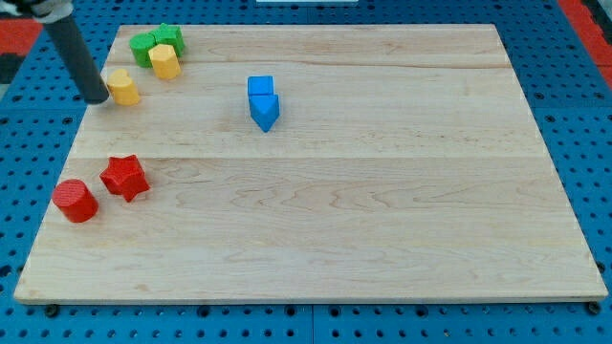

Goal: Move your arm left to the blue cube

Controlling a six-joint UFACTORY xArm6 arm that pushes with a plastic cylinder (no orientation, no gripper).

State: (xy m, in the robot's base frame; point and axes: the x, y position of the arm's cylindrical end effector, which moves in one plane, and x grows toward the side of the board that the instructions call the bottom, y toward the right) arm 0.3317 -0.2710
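Nearest the camera is the pale wooden board [316, 248], its long grain running across the view and its front edge resting over a blue perforated table [593, 143] dotted with small holes. Going from the view's left, a red cylinder [75, 201] with a smooth matte face stands near the board's left edge, and just beside it, to its right and slightly higher, sits a red star-shaped block [125, 178]; the two are close but a thin gap shows between them. Higher up on the left, a yellow block [123, 86], rounded in outline, lies right against my tip [98, 98], which comes down as a dark, plain rod from the view's top left corner and seems to touch the yellow block's left side. The rod has nothing to open or close and carries nothing. Further up and right, a second yellow block [165, 61] leans against two green blocks, a cylinder and a star side by side, near the board's top edge. Well apart from all these, toward the upper middle of the board, the blue cube [260, 87] sits with a blue wedge-like block [265, 112] touching its lower side. My tip stands far to the view's left of the blue cube, with the yellow block between them.
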